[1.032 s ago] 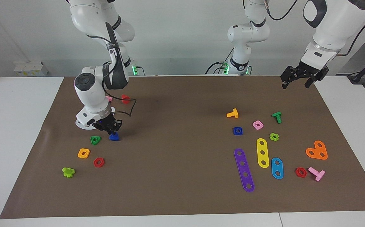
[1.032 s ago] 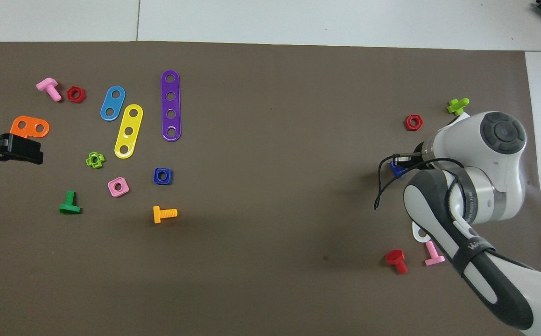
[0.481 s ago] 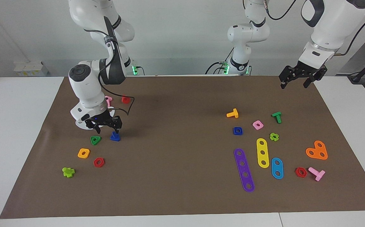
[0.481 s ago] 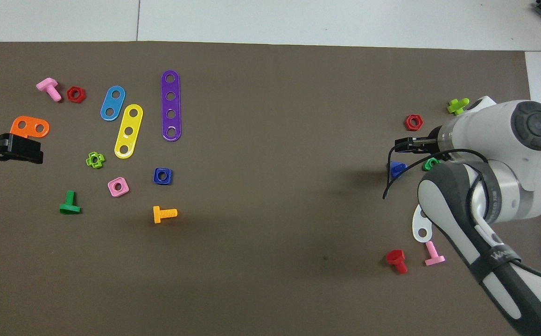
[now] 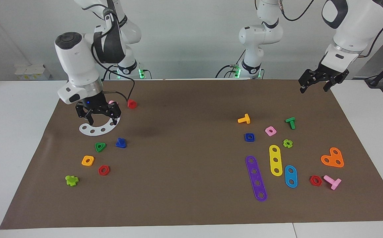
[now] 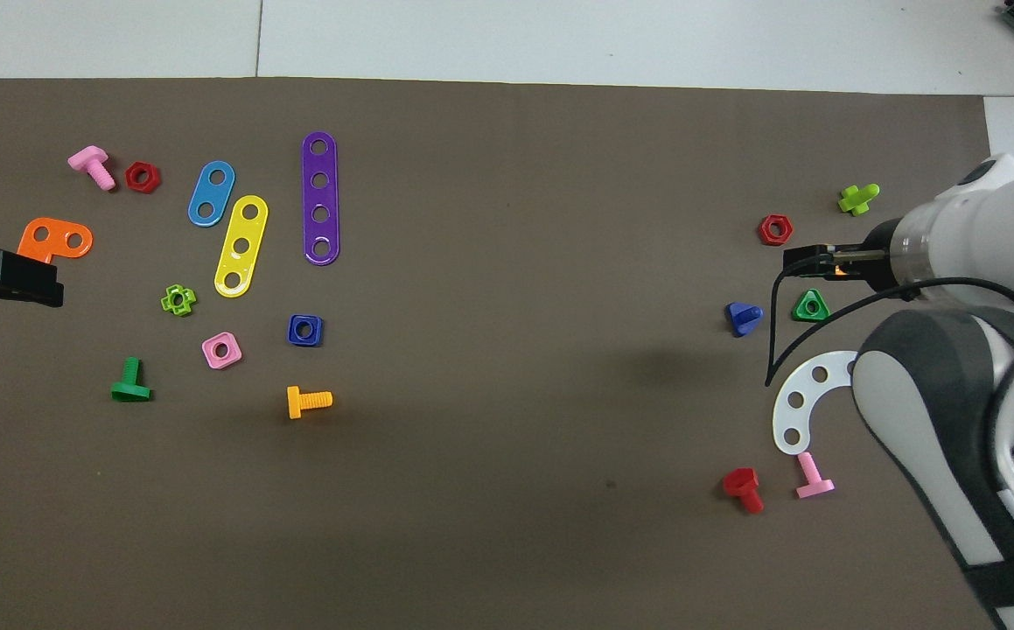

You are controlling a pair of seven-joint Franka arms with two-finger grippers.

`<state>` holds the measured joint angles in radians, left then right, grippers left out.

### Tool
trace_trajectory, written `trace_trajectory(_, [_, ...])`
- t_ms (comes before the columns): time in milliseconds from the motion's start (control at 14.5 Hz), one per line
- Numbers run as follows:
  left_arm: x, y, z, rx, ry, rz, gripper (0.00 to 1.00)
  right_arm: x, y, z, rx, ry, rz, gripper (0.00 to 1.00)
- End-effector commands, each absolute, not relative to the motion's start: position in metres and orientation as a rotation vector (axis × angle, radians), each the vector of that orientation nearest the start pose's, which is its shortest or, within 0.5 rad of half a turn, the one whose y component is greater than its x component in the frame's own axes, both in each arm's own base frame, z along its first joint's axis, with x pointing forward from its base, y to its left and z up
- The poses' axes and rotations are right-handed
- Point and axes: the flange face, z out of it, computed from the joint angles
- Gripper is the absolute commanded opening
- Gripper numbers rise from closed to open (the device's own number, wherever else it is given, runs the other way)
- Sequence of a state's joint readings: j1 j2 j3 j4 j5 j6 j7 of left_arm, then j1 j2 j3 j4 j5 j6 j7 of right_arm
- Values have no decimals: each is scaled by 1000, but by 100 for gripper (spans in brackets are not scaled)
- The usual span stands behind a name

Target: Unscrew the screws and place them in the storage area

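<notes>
While one blue screw lies, both end effectors hover.

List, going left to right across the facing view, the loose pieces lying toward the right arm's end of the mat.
Lime cross piece → orange square nut → white curved strip → green triangular nut → red hexagonal nut → blue bolt → red bolt.

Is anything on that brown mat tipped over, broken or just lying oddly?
Nothing looks broken or spilled. The blue bolt lies alone on the mat beside the green triangular nut, near the white curved strip. The right gripper hangs open and empty above the nuts near that bolt; the left gripper waits at its own end.
</notes>
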<state>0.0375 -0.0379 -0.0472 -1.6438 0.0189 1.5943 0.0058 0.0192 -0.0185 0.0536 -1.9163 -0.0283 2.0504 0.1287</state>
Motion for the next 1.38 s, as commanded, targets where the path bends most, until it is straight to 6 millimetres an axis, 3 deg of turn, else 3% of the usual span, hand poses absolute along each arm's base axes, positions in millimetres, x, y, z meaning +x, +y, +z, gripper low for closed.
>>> trace_trajectory(0, [536, -2, 614, -3101, 9, 7, 100, 564, 39, 551, -3138, 62, -187, 100])
trace_trajectory(275, [536, -2, 614, -3101, 9, 7, 100, 563, 39, 595, -3141, 58, -146, 100])
trace_trajectory(413, [536, -2, 614, -3101, 9, 7, 100, 561, 38, 603, -3143, 58, -134, 100])
trace_trajectory(825, [536, -2, 614, -3101, 9, 7, 100, 550, 40, 612, -3145, 60, -68, 100])
trace_trajectory(1307, [536, -2, 614, -3101, 9, 7, 100, 547, 41, 608, -3144, 65, -66, 100])
